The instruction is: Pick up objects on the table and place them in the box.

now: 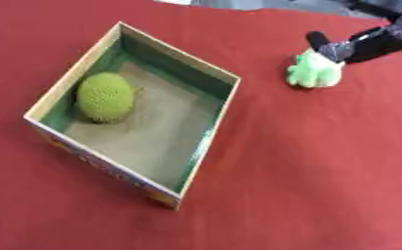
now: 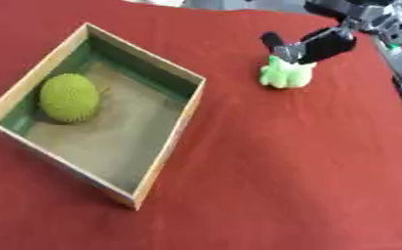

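One green ball (image 1: 106, 96) already in box (image 1: 211, 134), well left of right hand (image 1: 358, 46); pale green toy (image 1: 313, 72) on table directly beneath fingers, grip state unclear, not yet lifted.

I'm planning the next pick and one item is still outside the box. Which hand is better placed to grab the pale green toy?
The right hand. It comes in from the upper right and is already at the pale green toy on the red table. The left hand shows in neither view.
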